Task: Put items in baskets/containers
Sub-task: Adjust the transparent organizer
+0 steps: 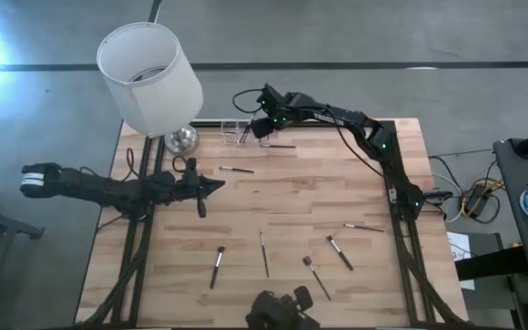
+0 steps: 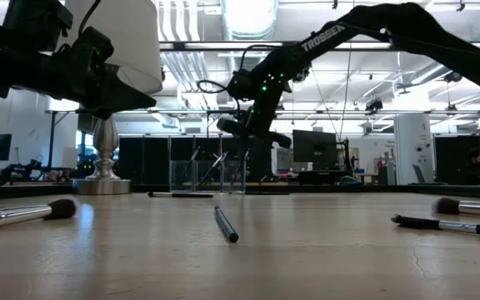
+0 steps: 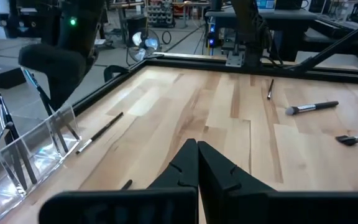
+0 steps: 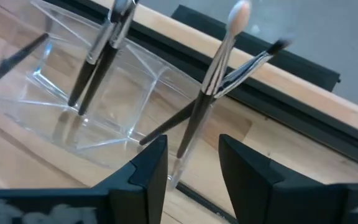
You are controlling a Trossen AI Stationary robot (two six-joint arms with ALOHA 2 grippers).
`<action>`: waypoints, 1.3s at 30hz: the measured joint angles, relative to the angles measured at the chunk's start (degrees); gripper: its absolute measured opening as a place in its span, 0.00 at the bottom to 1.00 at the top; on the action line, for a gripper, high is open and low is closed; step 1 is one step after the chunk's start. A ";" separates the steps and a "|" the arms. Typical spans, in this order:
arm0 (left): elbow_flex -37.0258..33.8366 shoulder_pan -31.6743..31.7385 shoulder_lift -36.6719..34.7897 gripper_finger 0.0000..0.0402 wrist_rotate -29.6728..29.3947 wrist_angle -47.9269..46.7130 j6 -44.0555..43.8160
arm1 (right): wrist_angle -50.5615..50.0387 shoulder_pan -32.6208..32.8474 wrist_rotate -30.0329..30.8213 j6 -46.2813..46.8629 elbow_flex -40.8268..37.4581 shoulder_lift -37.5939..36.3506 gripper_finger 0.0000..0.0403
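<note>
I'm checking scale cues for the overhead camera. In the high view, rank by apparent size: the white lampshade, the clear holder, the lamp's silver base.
1. White lampshade, by far the largest.
2. Clear holder and silver lamp base look about alike; the shade hides part of the base, so I won't rank them.

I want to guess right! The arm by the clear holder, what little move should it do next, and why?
Probably close its fingers. The right gripper is closing over the clear holder, and the brushes already stand inside it, held by nothing. More loose brushes wait on the table. The left gripper waits shut mid-table.
</note>
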 joint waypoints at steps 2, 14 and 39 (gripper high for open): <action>0.00 0.00 0.00 0.00 0.00 0.01 -0.36 | 0.22 0.00 -0.05 0.34 0.14 0.68 0.32; -0.02 0.00 0.00 0.00 0.00 0.01 -0.97 | -0.09 -0.35 0.00 2.54 -0.30 0.75 0.11; -0.22 0.00 0.00 0.00 0.20 -0.01 -2.46 | -15.91 -1.00 11.02 18.38 -1.30 -3.15 0.03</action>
